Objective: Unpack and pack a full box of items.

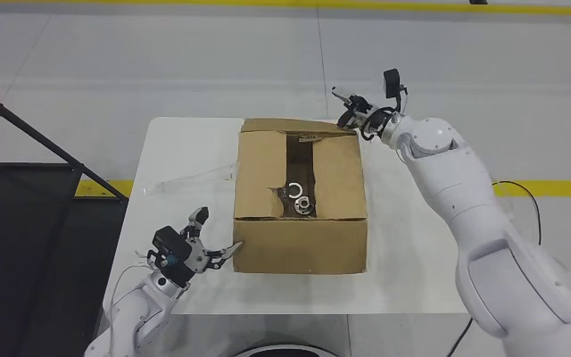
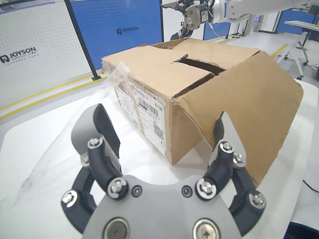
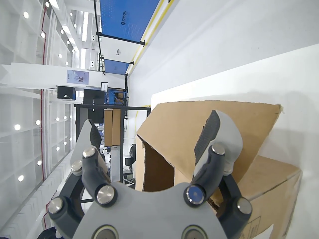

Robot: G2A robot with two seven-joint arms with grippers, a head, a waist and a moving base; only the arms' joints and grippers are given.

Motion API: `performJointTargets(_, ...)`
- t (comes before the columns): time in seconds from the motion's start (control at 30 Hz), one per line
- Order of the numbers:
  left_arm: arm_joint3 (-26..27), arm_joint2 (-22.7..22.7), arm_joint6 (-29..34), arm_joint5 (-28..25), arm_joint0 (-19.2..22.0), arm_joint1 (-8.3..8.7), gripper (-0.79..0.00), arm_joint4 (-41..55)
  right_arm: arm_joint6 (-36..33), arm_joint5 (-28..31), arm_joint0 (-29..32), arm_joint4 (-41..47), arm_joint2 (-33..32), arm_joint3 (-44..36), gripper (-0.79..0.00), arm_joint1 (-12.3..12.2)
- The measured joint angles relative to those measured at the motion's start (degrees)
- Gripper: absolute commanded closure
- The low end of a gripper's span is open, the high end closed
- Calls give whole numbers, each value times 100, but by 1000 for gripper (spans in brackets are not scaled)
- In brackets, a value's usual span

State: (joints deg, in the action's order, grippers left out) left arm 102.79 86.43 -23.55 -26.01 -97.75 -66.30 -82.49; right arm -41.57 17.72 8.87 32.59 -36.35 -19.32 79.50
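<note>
Rect. brown cardboard box [image 1: 301,201], ragged flaps ajar; left gripper [image 2: 159,115] & right gripper [image 3: 151,118] both spread, empty.

We see table [image 1: 174,147] from overhead, box [image 1: 301,198] at frame centre. Left wrist camera: low, close, facing box corner, right gripper [image 2: 169,21] beyond. Right wrist camera: rolled sideways, close above box flap. Box common to all three.

A barcoded label [image 2: 149,118] sits on the box [image 2: 249,105]; logos [image 2: 127,30] mark partition panels [image 2: 104,8].
</note>
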Motion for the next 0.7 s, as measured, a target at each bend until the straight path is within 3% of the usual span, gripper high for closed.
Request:
performJointTargets(0.37, 290, 168, -137, 292, -200, 2, -785, 230, -1262, 947, 73, 264, -333, -370, -785, 0)
performJointTargets(0.7, 208, 463, -25, 850, -234, -29, -785, 835, -1857, 441, 179, -501, -95, -1102, -785, 74)
